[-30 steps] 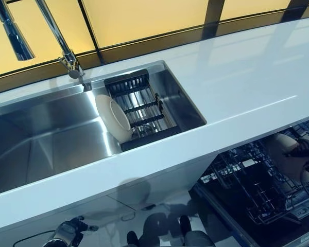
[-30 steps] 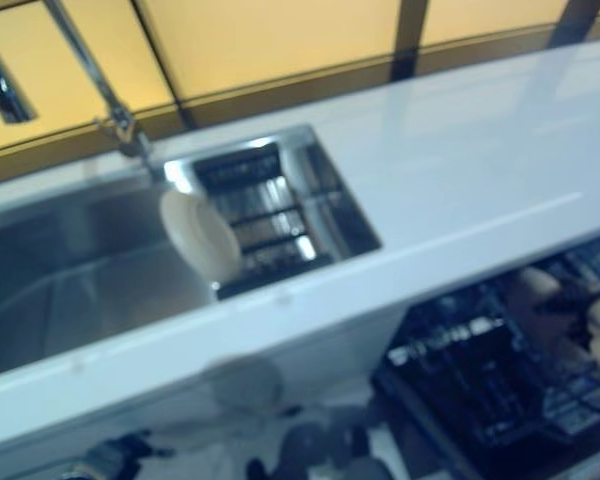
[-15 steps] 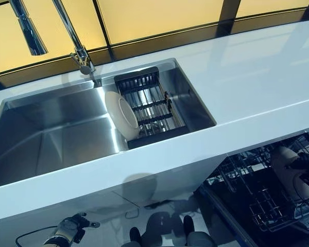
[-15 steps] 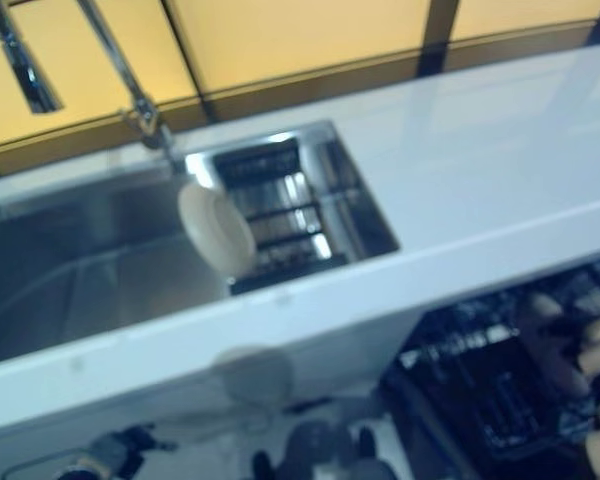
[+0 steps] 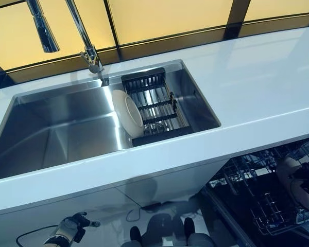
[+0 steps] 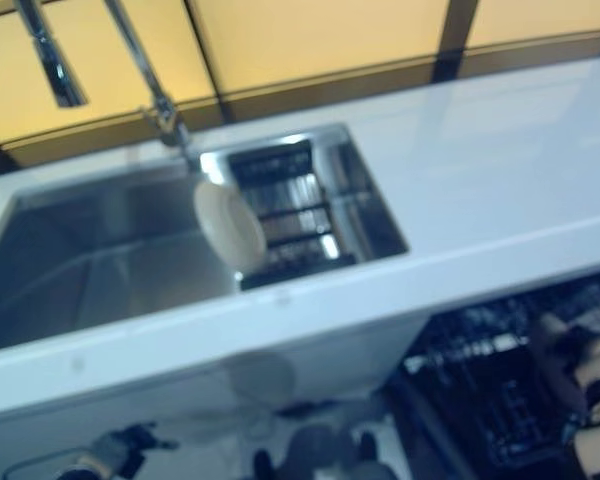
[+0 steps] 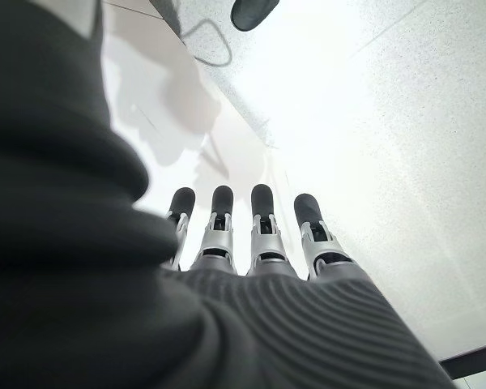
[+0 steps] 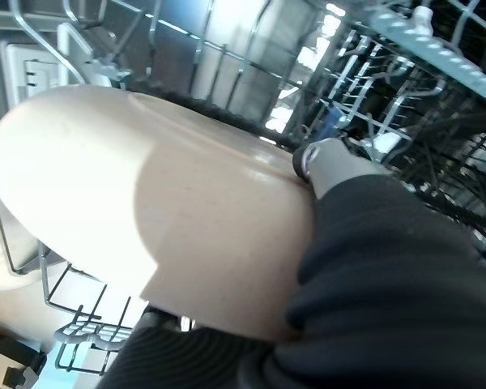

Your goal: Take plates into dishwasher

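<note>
Robot hand [image 8: 324,166] mostly behind plate [image 8: 146,203]

Plate [image 5: 127,111] upright in sink [image 5: 56,134], against rack [image 5: 153,106] on its right.

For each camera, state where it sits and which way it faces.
Left eye view: on the head, looking down at the steel sink, a cream plate propped on the black drain rack, and the open dishwasher rack; both hands show.
Right eye view: same scene, slightly offset.
Left wrist view: along the left hand, fingers straight, toward pale floor.
Right wrist view: along the right hand, clasping another cream plate above the dishwasher rack.
Shared: that held plate appears in the eye views too.
</note>
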